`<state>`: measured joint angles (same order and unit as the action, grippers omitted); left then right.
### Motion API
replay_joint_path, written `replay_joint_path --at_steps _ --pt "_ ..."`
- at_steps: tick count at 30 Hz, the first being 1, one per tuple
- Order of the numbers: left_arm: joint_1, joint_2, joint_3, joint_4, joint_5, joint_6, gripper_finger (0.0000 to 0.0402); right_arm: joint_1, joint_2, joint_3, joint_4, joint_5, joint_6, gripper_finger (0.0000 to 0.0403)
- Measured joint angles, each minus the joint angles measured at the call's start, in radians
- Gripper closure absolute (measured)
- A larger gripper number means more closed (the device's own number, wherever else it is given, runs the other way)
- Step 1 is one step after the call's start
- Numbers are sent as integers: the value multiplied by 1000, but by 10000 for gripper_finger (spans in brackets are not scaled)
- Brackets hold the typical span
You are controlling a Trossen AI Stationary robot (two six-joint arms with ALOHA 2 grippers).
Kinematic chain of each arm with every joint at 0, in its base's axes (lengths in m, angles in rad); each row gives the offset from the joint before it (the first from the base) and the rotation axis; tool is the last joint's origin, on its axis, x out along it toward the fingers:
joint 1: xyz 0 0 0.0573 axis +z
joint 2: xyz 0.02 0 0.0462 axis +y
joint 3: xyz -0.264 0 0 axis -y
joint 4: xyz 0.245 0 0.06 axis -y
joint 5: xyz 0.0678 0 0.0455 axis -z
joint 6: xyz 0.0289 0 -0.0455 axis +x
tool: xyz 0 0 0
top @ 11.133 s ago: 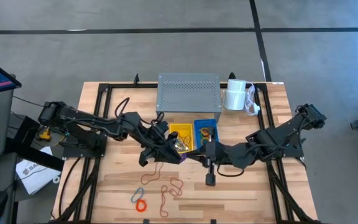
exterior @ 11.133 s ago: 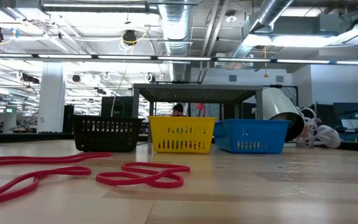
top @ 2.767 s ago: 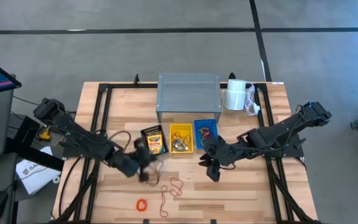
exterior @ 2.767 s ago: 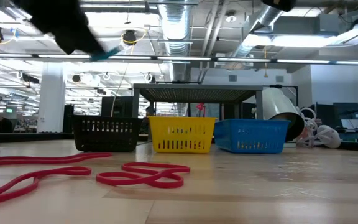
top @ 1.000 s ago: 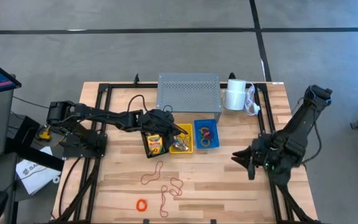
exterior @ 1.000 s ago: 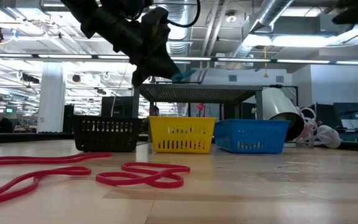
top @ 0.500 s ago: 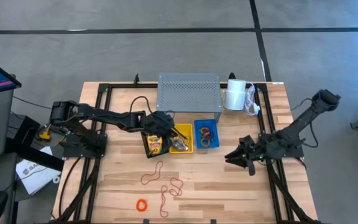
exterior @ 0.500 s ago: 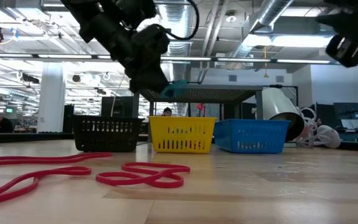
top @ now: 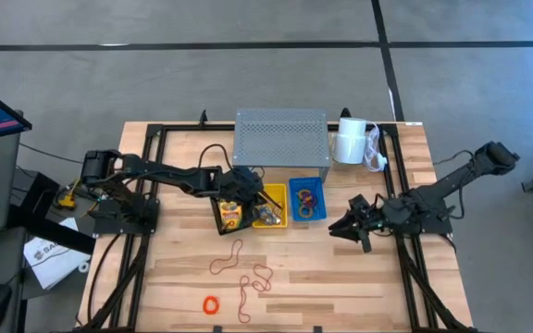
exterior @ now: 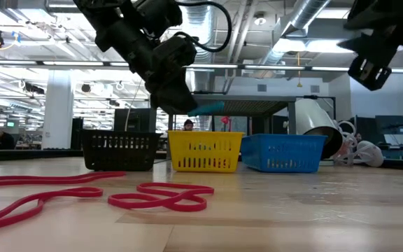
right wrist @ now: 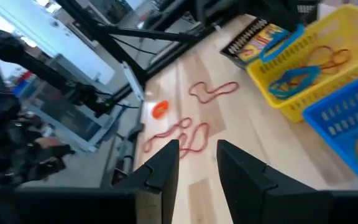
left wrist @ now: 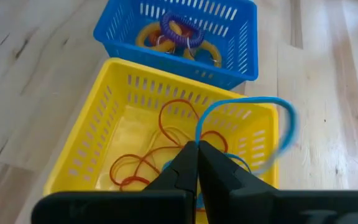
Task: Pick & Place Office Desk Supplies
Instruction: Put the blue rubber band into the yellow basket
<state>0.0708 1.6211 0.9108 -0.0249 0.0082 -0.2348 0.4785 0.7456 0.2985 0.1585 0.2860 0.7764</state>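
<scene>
My left gripper (top: pixel 255 196) hangs over the yellow basket (top: pixel 270 207), shut on a blue rubber band (left wrist: pixel 278 127); in the low view the band (exterior: pixel 206 108) juts from the fingertips above the basket (exterior: pixel 205 152). Orange and blue bands lie in the yellow basket, and coloured rings lie in the blue basket (top: pixel 307 199). A crayon box (top: pixel 230 214) lies in the black basket beside them. Reddish bands (top: pixel 248 276) and an orange one (top: pixel 211 304) lie loose on the table. My right gripper (right wrist: pixel 197 155) stands open with nothing in it, right of the baskets (top: pixel 342 228). My left gripper pinches the blue band at one spot (left wrist: pixel 199 140) between its two shut fingertips. The fingers slant down from the table's left. The rest of the band loops out slack beyond them over the yellow basket; whether its lower part touches the basket I cannot tell.
A grey perforated riser (top: pixel 280 139) stands behind the baskets, with a white roll (top: pixel 350 141) to its right. A black frame (top: pixel 155 185) runs along the table's sides. Bare wood lies between the baskets and the near edge.
My left gripper has sunk a lot over the yellow basket, now shut on the blue band. My right arm has swung round; its gripper has gone toward the table's right and down, away from the blue basket, opening partway.
</scene>
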Motion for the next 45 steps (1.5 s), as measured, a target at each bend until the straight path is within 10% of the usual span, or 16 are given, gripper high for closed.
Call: replay_joint_path --at_steps 45 --pt "0 -1 -1 -32 0 -8 397 -15 0 0 -121 3 1 297"
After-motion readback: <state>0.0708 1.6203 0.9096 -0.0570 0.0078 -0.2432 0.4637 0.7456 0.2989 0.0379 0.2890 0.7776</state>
